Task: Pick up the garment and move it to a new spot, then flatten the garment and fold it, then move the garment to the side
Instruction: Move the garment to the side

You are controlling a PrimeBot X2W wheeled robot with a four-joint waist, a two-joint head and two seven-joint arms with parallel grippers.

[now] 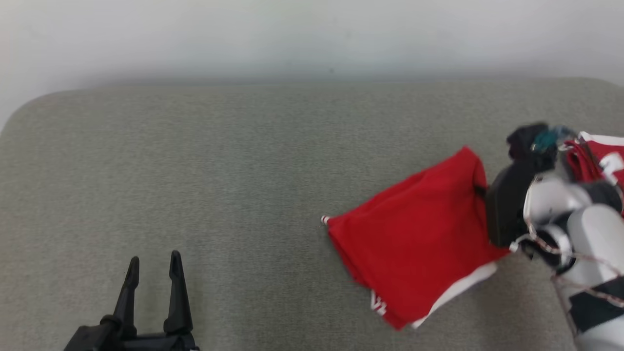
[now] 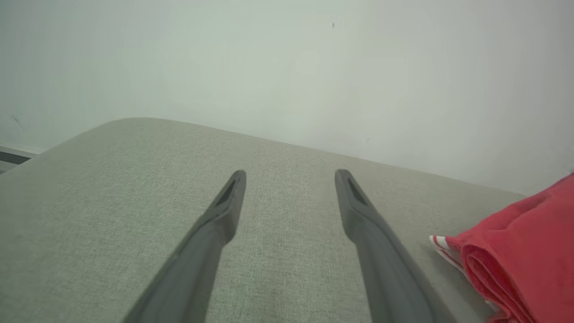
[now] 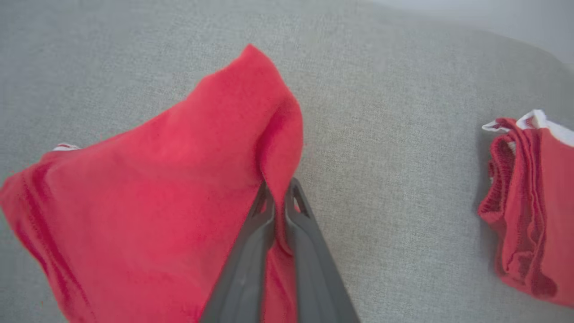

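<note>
1. The right pincer (image 3: 280,190) is clenched on a raised fold of the red garment (image 3: 148,188)
2. The garment lies folded on the right part of the grey table (image 1: 195,170); I judge the move to the side is only beginning
3. The left pincer (image 1: 155,258) is released, well apart; only moving the folded garment to the side remains

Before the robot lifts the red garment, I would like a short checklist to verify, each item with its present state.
1. Right gripper shut on the red garment: ok, fingers pinch a raised fold.
2. Left gripper open, apart from the cloth: ok.
3. Garment flat: ok, it lies neatly folded, with only the gripped edge raised.
4. Bare grey cushion towards the robot's left: ok.
5. Second red garment lies apart from the held one: ok.
6. Grip holds all layers: cannot tell.
</note>
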